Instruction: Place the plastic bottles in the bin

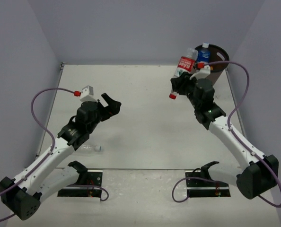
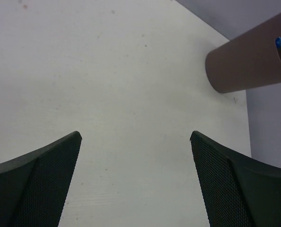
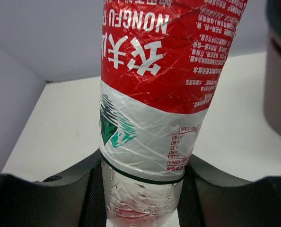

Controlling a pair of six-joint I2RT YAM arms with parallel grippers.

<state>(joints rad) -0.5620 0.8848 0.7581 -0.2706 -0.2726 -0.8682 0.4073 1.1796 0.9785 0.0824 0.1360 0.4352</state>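
Observation:
My right gripper (image 1: 181, 85) is shut on a clear red-label bottle (image 1: 185, 64), held off the table and tilted, its red cap (image 1: 172, 96) pointing down-left. In the right wrist view the bottle (image 3: 164, 71) fills the gap between the fingers (image 3: 93, 198). The dark-brown bin (image 1: 221, 64) stands just behind it at the back right, with a blue-label bottle (image 1: 205, 51) sticking out of it. A plain clear bottle (image 1: 90, 149) lies on the table beside my left arm. My left gripper (image 1: 110, 105) hangs open and empty above the table; its wrist view (image 2: 136, 137) shows only bare table between the fingers.
The bin (image 2: 251, 64) shows at the upper right of the left wrist view, with something blue behind its handle slot (image 2: 280, 45). Grey walls close the table on the left, back and right. The bin's rim (image 3: 278, 80) is close at the right of the right wrist view.

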